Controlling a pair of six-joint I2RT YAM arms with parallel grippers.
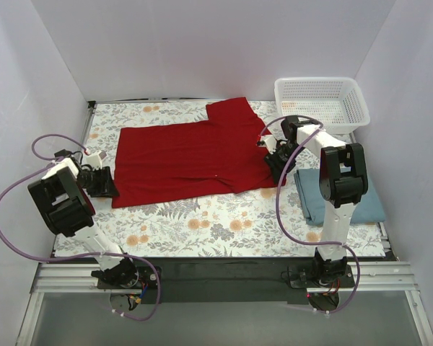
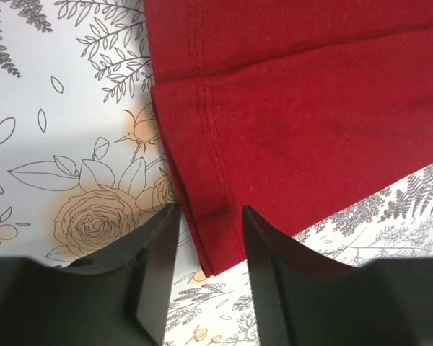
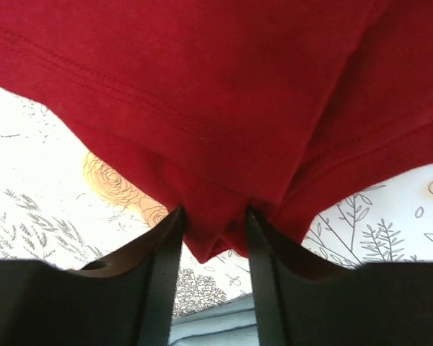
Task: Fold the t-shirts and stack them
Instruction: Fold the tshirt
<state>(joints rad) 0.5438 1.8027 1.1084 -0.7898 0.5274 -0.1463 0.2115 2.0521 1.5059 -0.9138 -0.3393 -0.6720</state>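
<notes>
Cloth first: the red t-shirt (image 1: 187,158) lies spread flat on the flowered tablecloth (image 1: 202,223), its length running left to right, with one short sleeve sticking out from its far right part.

My left gripper (image 2: 211,210) is down at the shirt's near left corner, where the stitched hem turns. In the left wrist view that corner sits between the two black fingers (image 2: 155,267), but a sliver of tablecloth shows between the cloth and one finger. I cannot tell whether the pincer actually bites the hem or only straddles it.

My right gripper (image 3: 214,213) is at the shirt's near right corner. There the red fabric fills the gap between the fingers, touching both. Its seams and creases draw in toward that gap (it looks pinched rather than just lying there), but this pincer is still closing on the red t-shirt.

The blue-grey t-shirt (image 1: 372,202) lies folded into a neat rectangle just right of the red shirt's near right corner, partly under my right arm. I see a strip of it low in the right wrist view too.

A white lattice basket (image 1: 317,81) stands beyond the red shirt's far right corner, apart from it.
</notes>
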